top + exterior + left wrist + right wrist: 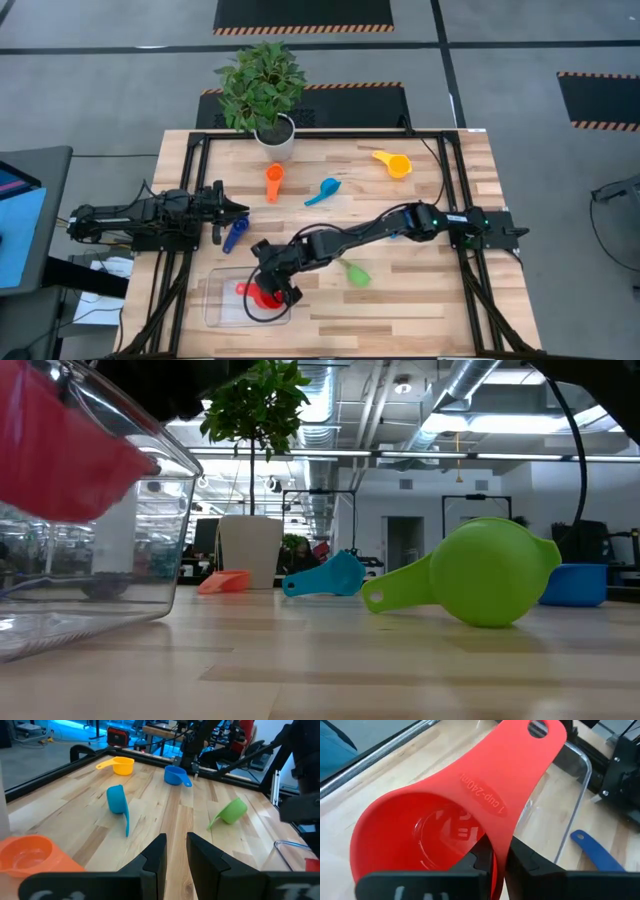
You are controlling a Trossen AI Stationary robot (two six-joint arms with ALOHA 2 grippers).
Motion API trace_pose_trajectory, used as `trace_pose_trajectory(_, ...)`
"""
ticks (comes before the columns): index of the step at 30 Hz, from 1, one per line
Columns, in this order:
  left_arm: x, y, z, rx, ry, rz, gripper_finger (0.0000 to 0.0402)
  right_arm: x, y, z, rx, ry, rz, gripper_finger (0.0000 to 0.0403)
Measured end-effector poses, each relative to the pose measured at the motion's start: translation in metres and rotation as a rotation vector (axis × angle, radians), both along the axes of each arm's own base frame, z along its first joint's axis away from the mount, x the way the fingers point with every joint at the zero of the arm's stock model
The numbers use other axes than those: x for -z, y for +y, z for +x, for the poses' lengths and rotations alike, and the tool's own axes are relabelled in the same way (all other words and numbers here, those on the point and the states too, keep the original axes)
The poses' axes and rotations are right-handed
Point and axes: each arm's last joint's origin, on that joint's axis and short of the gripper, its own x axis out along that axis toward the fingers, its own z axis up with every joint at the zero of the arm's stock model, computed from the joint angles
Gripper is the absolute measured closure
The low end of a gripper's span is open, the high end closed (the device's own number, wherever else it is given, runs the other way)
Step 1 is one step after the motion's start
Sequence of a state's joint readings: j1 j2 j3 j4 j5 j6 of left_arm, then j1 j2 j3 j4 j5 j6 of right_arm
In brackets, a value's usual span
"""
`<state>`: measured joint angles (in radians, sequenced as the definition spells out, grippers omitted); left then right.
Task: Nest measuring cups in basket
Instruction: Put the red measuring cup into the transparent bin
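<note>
Red cup (265, 293) in basket (215, 305), right gripper (275, 287) pinching its wall; green cup (356, 273) nearby.

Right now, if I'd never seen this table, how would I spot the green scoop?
Start at the wooden table and find the clear basket near its front left. Go right, past the right arm's fingers with the red cup. The green cup lies alone on bare wood, the only green scoop, tipped on its side.

Right pincer (272, 290) nearly closed, left pincer (243, 210) narrow
</note>
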<state>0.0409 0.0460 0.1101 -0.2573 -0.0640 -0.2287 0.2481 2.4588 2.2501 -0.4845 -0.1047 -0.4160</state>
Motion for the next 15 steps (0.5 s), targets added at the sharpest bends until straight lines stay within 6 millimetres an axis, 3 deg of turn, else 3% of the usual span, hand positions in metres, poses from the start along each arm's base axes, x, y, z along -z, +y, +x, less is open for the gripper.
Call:
trace_pose_trajectory(8, 0.0000, 0.0000, 0.0000, 0.000, 0.000, 0.000, 0.0340, -0.0005, 0.0007, -0.0001, -0.003, -0.003, 0.001, 0.0344)
trace_pose_trajectory(15, 0.0000, 0.0000, 0.0000, 0.000, 0.000, 0.000, 0.0340, -0.0003, 0.0007, -0.0002, -0.004, -0.001, 0.000, 0.0305)
